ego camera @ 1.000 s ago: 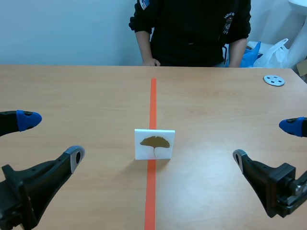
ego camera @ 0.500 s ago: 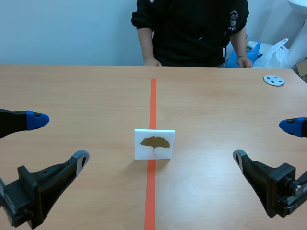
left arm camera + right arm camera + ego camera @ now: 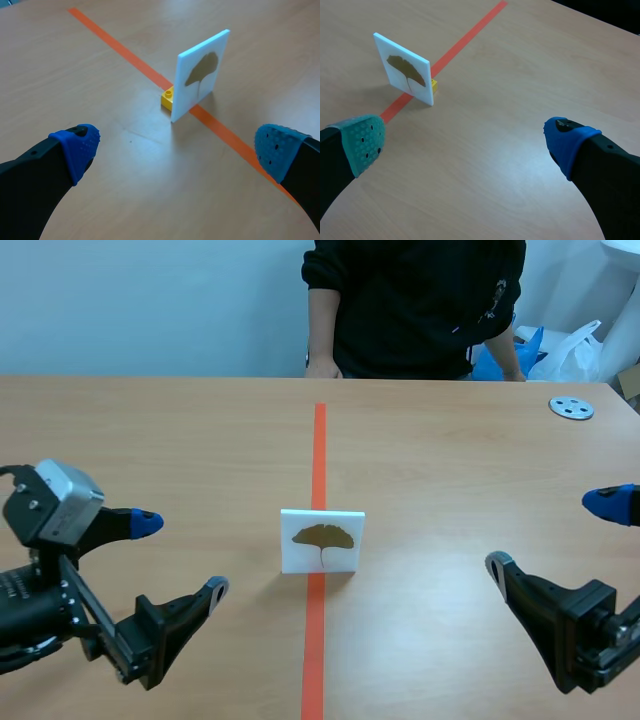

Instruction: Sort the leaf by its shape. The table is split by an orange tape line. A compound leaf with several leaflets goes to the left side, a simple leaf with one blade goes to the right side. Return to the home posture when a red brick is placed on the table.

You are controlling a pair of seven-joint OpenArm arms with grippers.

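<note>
Right now my left gripper (image 3: 180, 556) is released, its fingers spread wide. The white card (image 3: 201, 75) with its single fan-shaped leaf (image 3: 202, 70) stands upright ahead of it on the orange tape line (image 3: 120, 46). A small yellow brick (image 3: 167, 98) touches the card's base. My right gripper (image 3: 465, 139) is released too, with the card well ahead, off toward its green-padded finger.

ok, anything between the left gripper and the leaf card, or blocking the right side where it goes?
Nothing visible does. Only bare table lies between the open left gripper and the leaf card. On the right side there's just a grey disc, far off near the edge, and the right gripper.
</note>
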